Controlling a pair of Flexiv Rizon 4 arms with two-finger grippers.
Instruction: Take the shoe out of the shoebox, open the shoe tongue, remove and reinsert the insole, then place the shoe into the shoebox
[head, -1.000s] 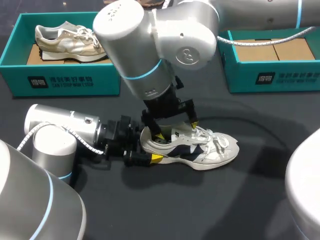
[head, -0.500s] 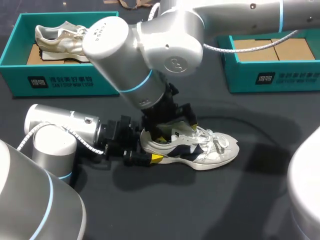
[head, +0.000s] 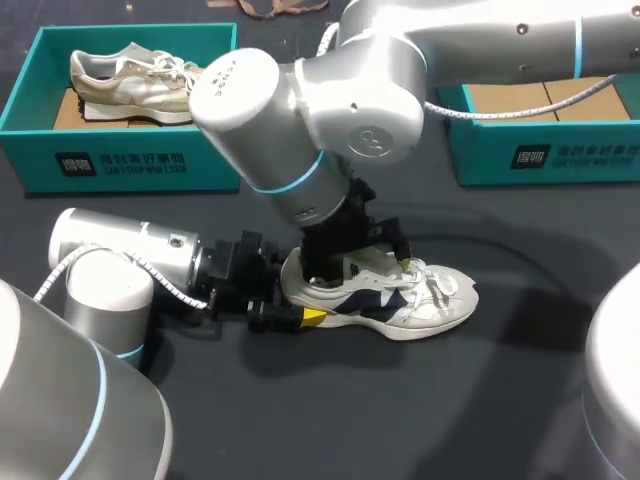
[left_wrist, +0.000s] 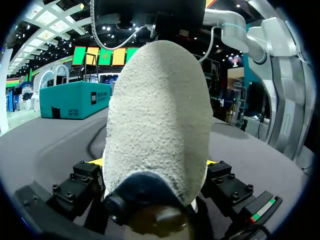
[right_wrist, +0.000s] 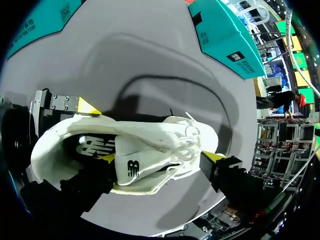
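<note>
Shoe (head: 420, 300) lies lengthwise left-right, toe rightward, heel seemingly in left hand (head: 294, 294).

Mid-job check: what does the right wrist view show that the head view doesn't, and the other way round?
Only the right wrist view: the inside of the white shoe up close. Only the head view: the boxes' contents, a beige shoe in the left shoebox and brown cardboard in the right shoebox. Both: the white shoe lying on the table, its heel held by the left gripper, and the boxes' teal walls.
</note>
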